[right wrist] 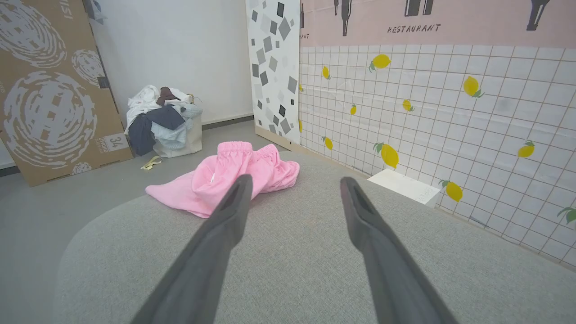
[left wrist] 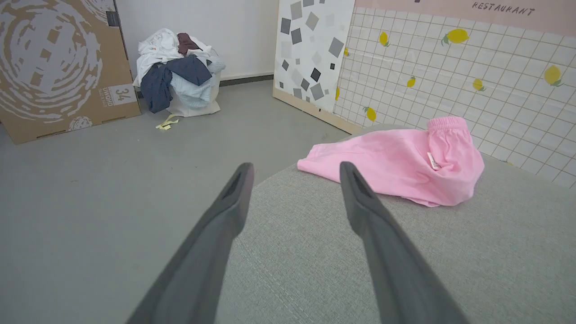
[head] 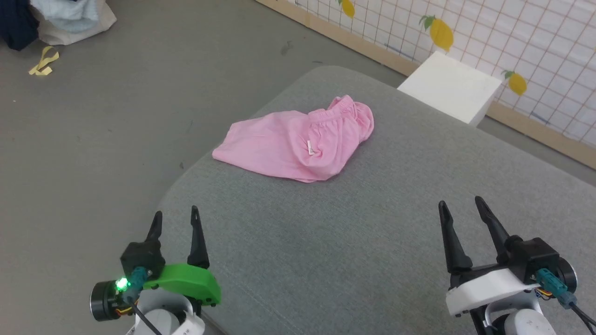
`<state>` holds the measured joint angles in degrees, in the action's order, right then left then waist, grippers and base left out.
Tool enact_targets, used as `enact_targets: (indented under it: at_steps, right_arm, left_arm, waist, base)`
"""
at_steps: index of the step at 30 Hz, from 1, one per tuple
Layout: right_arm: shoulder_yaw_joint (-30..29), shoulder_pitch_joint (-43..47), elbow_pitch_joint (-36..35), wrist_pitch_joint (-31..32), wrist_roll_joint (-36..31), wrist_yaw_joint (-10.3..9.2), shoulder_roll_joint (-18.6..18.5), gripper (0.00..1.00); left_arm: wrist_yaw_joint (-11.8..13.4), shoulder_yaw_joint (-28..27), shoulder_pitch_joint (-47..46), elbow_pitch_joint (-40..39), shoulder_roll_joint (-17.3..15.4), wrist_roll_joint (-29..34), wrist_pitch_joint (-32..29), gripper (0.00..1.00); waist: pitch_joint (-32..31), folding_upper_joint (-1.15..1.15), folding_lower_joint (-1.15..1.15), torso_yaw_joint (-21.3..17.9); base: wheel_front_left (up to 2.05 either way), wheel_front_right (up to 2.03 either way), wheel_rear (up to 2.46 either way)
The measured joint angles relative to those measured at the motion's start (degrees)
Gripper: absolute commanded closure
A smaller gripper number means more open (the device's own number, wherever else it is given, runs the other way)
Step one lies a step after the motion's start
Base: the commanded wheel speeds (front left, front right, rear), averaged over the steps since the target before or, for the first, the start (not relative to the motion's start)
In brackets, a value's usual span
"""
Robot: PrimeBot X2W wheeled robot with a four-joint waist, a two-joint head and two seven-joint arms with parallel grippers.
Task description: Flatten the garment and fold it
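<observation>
Thin, matt pink cloth garment [head: 279, 144] on rough, possibly woven grey fabric pad [head: 372, 242]

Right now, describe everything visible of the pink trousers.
The pink trousers are thin, soft-looking light pink cloth, lying crumpled in a loose heap, not flattened or folded. The gathered elastic waistband bunches at the far end; a small white label shows near the middle. The legs cannot be told apart. They rest on the grey padded surface, their left end at the surface's edge. Only that surface touches them; the left pincer and right pincer stand open, well short of them.
</observation>
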<state>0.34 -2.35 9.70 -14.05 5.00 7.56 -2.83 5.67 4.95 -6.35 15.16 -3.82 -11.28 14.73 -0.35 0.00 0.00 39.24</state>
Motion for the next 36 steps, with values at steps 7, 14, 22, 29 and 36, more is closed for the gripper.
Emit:
enact_targets:
  at_steps: [7, 14, 22, 29, 36]
  right_arm:
    - [-0.03, -2.95, -3.53, 2.07, -1.94, 0.0, 0.01, 0.0]
    - [-0.14, -10.78, -10.01, 5.06, -6.57, 0.01, 0.02, 0.0]
    - [0.68, -15.82, -10.93, 4.94, -7.5, 0.0, -0.14, 0.0]
    - [1.33, -17.94, -10.66, 3.42, -6.95, 0.0, -0.11, 0.0]
    - [1.1, -18.27, -10.07, 2.42, -6.8, 0.0, -0.13, 0.0]
  left_arm:
    - [-1.78, -1.34, -8.65, 1.89, 0.02, -3.31, -0.77, 0.0]
    - [-6.34, -4.0, -33.11, 9.14, -3.67, -10.06, -13.24, 0.0]
    - [-6.36, -6.86, -46.15, 17.52, -10.42, -14.54, -32.3, 0.0]
    - [-1.13, -9.31, -47.05, 22.26, -14.03, -17.64, -49.98, 0.0]
    - [6.15, -9.94, -44.12, 21.4, -16.45, -18.76, -63.81, 0.0]
  waist:
    - [3.41, 0.0, 0.0, -1.69]
    - [12.95, 0.0, 0.0, -5.71]
    - [22.5, 0.0, 0.01, -12.63]
    - [28.33, 0.0, 0.01, -20.22]
    - [33.23, 0.0, 0.01, -26.06]
  base:
    - [0.0, 0.0, 0.0]
    - [0.0, 0.0, 0.0]
    - [0.0, 0.0, 0.0]
    - [0.0, 0.0, 0.0]
    - [0.0, 0.0, 0.0]
